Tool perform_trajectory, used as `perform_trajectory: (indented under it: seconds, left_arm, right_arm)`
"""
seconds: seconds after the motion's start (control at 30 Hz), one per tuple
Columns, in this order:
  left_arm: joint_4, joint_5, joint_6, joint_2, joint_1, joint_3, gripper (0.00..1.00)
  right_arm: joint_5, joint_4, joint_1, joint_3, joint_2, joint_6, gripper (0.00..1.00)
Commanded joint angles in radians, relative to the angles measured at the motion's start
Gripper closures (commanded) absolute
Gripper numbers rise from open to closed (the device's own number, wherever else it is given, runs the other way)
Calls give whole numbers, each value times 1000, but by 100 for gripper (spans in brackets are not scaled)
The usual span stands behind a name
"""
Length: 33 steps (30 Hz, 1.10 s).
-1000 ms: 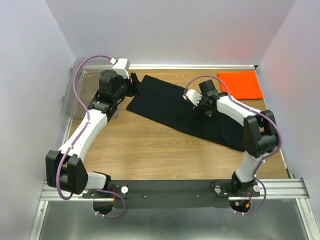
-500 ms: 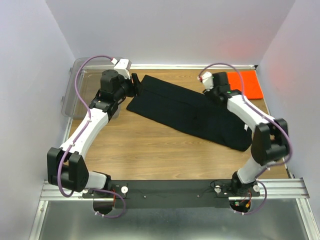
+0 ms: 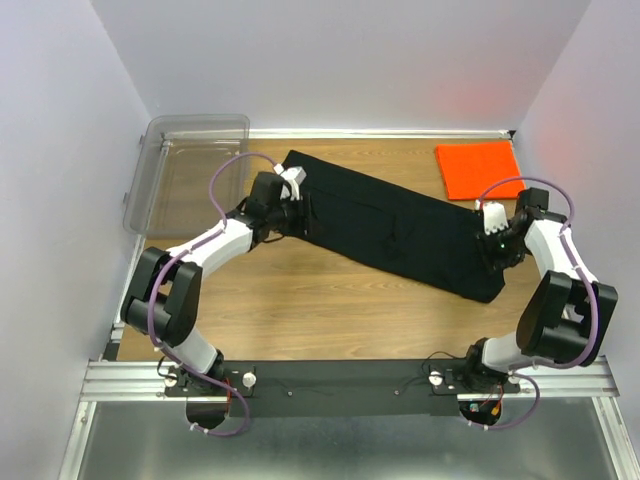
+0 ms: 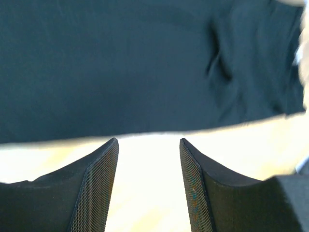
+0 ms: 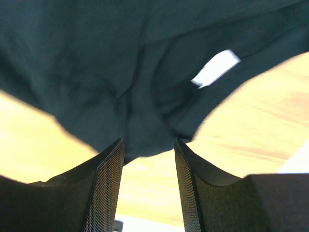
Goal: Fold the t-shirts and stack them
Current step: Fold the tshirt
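The black t-shirt (image 3: 390,225) lies folded into a long strip, slanting from back left to near right on the wooden table (image 3: 300,300). The orange t-shirt (image 3: 480,170) lies folded flat at the back right. My left gripper (image 3: 298,212) is at the strip's left end. In the left wrist view it (image 4: 147,142) is open over bare wood, with the black cloth's (image 4: 145,67) edge just ahead of the fingertips. My right gripper (image 3: 496,254) is at the strip's right end. It (image 5: 147,144) is open, and a rumpled corner of the black cloth (image 5: 120,87) reaches between its fingertips.
A clear plastic bin (image 3: 190,170) stands at the back left corner, jutting slightly over the table's left edge. White walls close in the back and both sides. A metal rail (image 3: 340,375) with the arm bases runs along the near edge.
The right gripper opened, let go of the black cloth and swung from the strip's middle to its right end. The left arm drew back from the bin to the strip's near left edge.
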<state>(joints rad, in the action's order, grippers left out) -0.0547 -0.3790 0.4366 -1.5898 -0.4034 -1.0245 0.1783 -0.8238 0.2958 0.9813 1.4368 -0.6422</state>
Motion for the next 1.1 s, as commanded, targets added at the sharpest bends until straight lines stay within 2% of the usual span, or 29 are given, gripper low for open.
perform_trajectory:
  seconds: [0.0,0.13,0.23,0.4,0.43,0.57,0.7,0.93,1.03,1.07]
  left_arm:
    - [15,11,138,23,-26,61,39]
    - [99,103,273,31,-40,127,39]
    - [177,118,329,14,-41,177,39]
    - [225,129,344,-53,-43,189,39]
    - [227,137,343,-62,-43,187,39]
    - [213,161,344,-114,-43,175,40]
    - [202,167,355,-137,-43,170,43]
    - [193,161,358,-145,-41,173,43]
    - [193,146,360,-157,-37,173,43]
    - [193,143,361,-162,-37,173,43]
  right_arm:
    - [162,-153,11,-16,39,-102,47]
    - [214,-163,11,-6,157,-113,46]
    - [257,-158,14,-6,178,-113,45]
    - [273,-152,16,6,221,-102,46]
    - [270,-149,17,8,223,-100,48]
    - [242,-149,17,3,217,-94,77]
    - [193,-150,26,-6,171,-91,89]
    - [44,-164,43,-29,60,-85,89]
    - [6,-173,55,-53,27,-93,87]
    - [1,-173,58,-58,17,-97,82]
